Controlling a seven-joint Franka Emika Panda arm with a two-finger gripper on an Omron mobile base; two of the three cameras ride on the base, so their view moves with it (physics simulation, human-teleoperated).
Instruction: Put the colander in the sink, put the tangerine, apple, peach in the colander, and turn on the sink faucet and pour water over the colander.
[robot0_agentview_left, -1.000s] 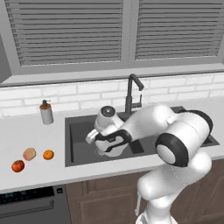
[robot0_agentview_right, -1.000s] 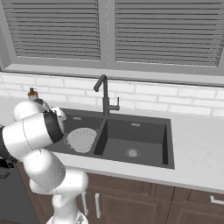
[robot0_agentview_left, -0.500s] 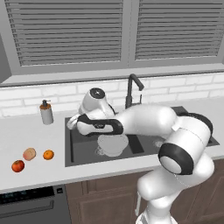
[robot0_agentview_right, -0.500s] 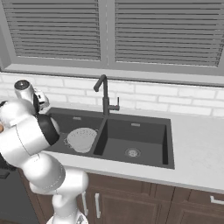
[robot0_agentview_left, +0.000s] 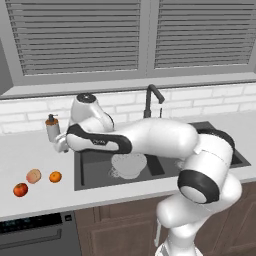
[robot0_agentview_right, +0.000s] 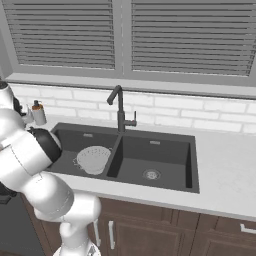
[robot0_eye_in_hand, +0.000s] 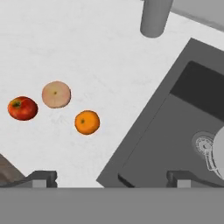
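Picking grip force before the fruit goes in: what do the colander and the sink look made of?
The colander looks like thin pale-grey metal or enamel, matte: fine perforations all over and small loop handles. It could equally be plastic. The sink looks like dark charcoal composite or coated stone: flat, unreflective walls, with a shiny steel drain in the right basin.

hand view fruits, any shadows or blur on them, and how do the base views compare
Hand view: tangerine, apple and peach look sharp under flat, even light, with barely any shadow on the counter. Left base view: soft rendering, colander slightly fuzzy in the sink. Right base view: no glare.
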